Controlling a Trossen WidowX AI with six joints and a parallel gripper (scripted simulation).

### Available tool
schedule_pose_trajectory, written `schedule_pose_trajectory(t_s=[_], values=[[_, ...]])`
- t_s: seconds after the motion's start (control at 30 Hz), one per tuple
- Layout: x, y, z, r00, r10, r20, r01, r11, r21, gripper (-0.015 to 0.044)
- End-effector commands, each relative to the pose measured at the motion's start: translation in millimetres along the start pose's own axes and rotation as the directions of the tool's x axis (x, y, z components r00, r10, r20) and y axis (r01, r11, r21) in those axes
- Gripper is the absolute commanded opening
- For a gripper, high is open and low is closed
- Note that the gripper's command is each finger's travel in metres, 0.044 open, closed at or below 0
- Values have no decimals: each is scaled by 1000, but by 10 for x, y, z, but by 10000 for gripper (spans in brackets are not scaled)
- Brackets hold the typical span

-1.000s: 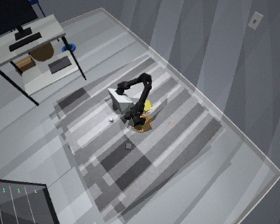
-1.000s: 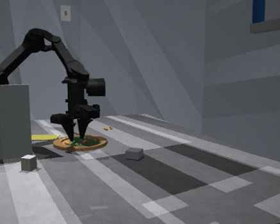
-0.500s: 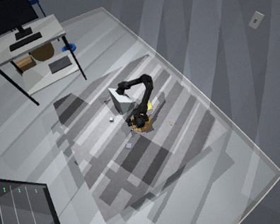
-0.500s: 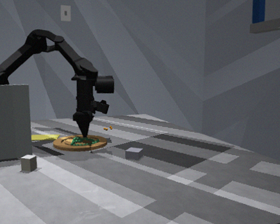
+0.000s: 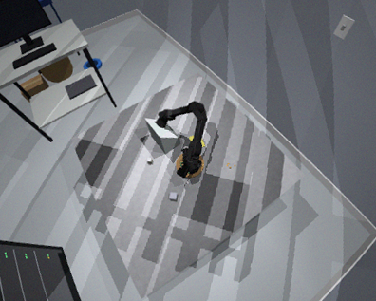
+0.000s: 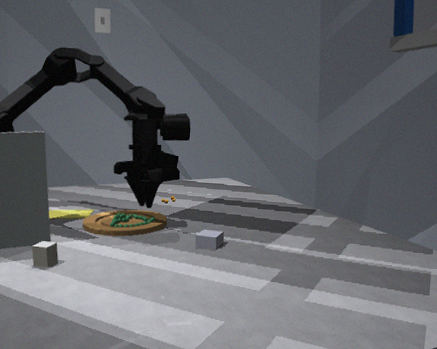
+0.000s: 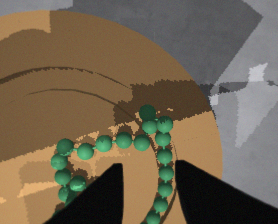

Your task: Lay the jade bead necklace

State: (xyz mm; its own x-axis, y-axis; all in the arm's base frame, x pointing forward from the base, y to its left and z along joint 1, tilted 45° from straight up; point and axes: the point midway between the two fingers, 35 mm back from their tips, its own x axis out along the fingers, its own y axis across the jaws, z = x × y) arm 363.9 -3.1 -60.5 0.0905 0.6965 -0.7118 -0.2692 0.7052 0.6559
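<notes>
The round wooden bead board (image 5: 178,163) (image 6: 91,221) (image 7: 100,40) lies flat on the floor. The jade bead necklace (image 6: 121,218) (image 7: 165,156) lies on it in a crumpled loop. In the wrist view one run of beads goes left, bends down and bunches at the lower left; another runs down the right side near the curved groove lines. The upper-left arc of the groove holds no beads. My gripper (image 6: 146,204) (image 7: 148,170) is partly open and empty, pointing down above the board. In the wrist view the right-hand strand shows between its fingertips; the left finger hides some beads.
A lavender block (image 5: 173,196) (image 6: 209,239) lies near the board. A small grey cube (image 5: 150,160) (image 6: 44,255) and a large pale panel (image 5: 161,130) (image 6: 11,188) stand to one side. A yellow piece (image 5: 191,138) (image 6: 70,214) and small orange bits (image 5: 231,166) (image 6: 169,201) lie beyond the board.
</notes>
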Motion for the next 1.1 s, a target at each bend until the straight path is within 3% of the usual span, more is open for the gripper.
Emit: schedule_pose_trajectory(t_s=[0.0, 1.07], values=[[-63, -21, 181, 1000, -1, 10, 4, 956, -293, 120], [188, -28, 194, 1000, -5, 12, 8, 955, -296, 120]])
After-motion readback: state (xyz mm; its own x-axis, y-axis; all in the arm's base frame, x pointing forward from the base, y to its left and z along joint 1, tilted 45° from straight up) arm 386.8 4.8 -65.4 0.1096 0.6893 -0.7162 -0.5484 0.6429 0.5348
